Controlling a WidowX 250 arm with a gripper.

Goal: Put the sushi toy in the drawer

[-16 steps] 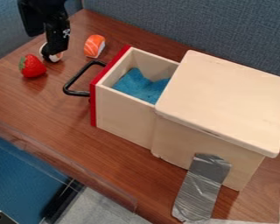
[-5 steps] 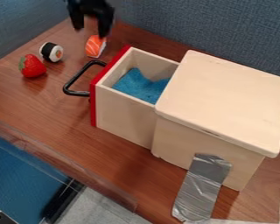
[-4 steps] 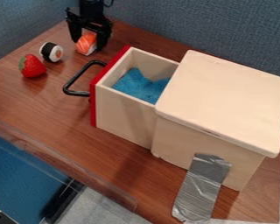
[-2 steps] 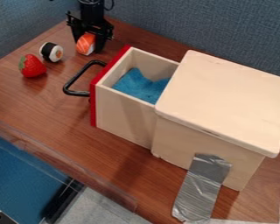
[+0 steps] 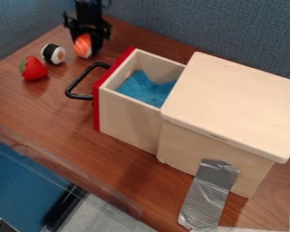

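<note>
A black gripper (image 5: 85, 48), clamped on the orange sushi toy (image 5: 82, 45), hangs near the open drawer (image 5: 128, 114), which lies to its lower right in view.

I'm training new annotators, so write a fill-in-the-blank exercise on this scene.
The gripper is at the sushi with the ____ top.
The drawer's handle is coloured ____.
The blue cloth lies inside the ____.
The whole red fruit toy is a ____.

Missing words: orange; black; drawer; strawberry.
</note>
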